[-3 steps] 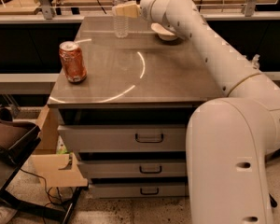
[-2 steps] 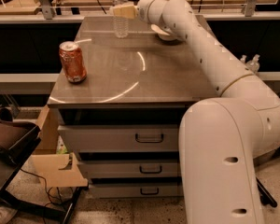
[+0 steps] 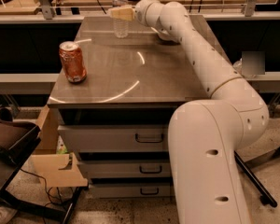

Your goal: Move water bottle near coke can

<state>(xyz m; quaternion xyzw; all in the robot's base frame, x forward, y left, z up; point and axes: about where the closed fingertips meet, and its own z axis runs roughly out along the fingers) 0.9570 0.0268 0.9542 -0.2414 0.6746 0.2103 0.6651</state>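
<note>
Edging left since a second ago, the tool [image 3: 118, 13] now overlaps the shoulder of the water bottle [image 3: 121, 28], unmoved at the far edge of the worktop [image 3: 158, 73] and well apart from the coke can [image 3: 73, 62]; it is not clamped yet, so carrying likely remains.

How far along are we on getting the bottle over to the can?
Done: the gripper is at the bottle, level with its upper half. In hand: the grasp, though the bottle is not secured yet. Left: the whole carry. The bottle stands upright at the far edge of the table, and the can is near the front left corner, well apart from it.
</note>
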